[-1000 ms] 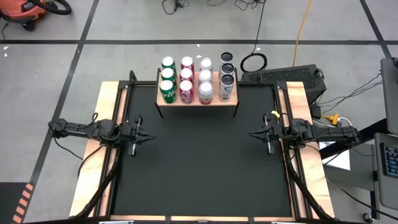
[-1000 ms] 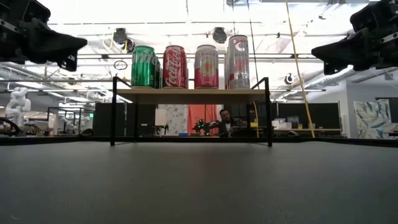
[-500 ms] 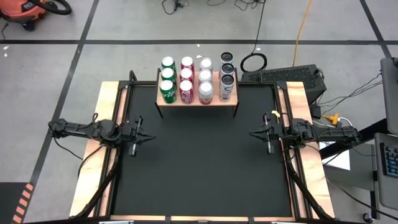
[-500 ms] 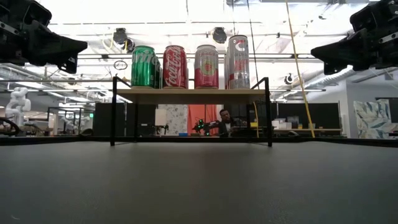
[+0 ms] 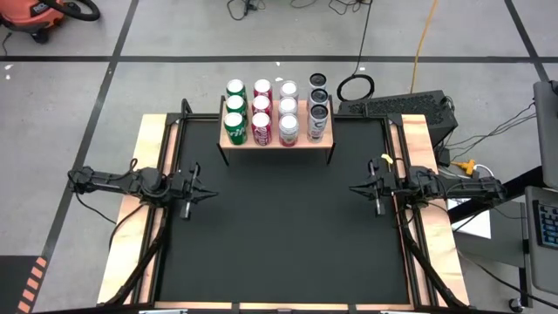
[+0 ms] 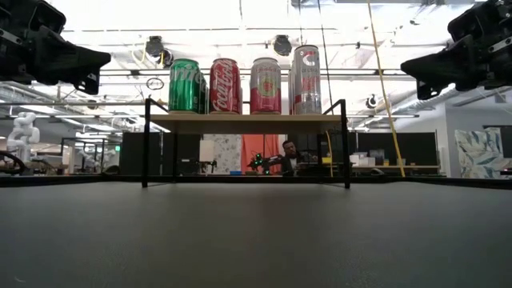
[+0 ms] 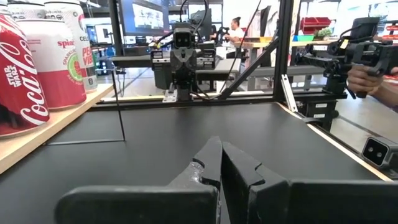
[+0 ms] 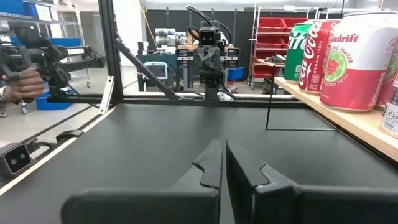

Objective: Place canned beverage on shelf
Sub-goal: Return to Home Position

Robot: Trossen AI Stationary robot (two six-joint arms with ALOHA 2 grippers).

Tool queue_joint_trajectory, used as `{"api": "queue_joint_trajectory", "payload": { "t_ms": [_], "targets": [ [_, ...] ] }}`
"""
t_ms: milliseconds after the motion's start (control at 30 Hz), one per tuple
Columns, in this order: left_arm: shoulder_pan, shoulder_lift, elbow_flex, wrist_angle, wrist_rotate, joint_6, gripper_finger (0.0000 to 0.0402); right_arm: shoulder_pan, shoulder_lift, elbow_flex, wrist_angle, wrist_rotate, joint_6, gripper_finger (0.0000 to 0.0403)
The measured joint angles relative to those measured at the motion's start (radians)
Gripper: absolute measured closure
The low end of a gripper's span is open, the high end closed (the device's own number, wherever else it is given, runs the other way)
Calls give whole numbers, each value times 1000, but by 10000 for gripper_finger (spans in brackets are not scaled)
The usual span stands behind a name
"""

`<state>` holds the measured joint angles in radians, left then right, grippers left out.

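My left gripper (image 5: 209, 194) hangs above the mat (image 5: 279, 244) near the worktop's left edge, about halfway along it and pointing inward. Its fingers (image 7: 208, 163) are pressed tight together on nothing. My right gripper (image 5: 353, 188) mirrors it near the right edge, facing the left one across the bare mat. Its fingers (image 8: 211, 163) are closed to a hairline slit and are empty too. In the low view both grippers sit well above the surface, level with the cans.

The shelf (image 5: 301, 143) stands at the middle of the worktop's back edge, well apart from both grippers. It is full. Four files of cans run three deep from front to back — green cans (image 5: 234, 109) at its left end, then red cans (image 5: 261, 109), pink cans (image 5: 288, 109), and taller silver cans (image 5: 318, 109) at its right end. All stand upright, close side by side.
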<state>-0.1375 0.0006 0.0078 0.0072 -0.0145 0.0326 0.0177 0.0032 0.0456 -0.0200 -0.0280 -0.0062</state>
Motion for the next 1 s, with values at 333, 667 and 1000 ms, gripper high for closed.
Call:
{"api": "queue_joint_trajectory", "payload": {
  "t_ms": [333, 667, 1000],
  "targets": [
    [0, 0, -2, 6, 6, -1, 389, 0, 0, 0, 0, 0, 21, 403],
    [0, 0, -2, 8, 6, -73, 389, 0, 0, 0, 3, 0, 21, 403],
    [0, 0, -3, 10, 5, -77, 389, 0, 0, 0, 4, 1, 21, 403]
  ]
}}
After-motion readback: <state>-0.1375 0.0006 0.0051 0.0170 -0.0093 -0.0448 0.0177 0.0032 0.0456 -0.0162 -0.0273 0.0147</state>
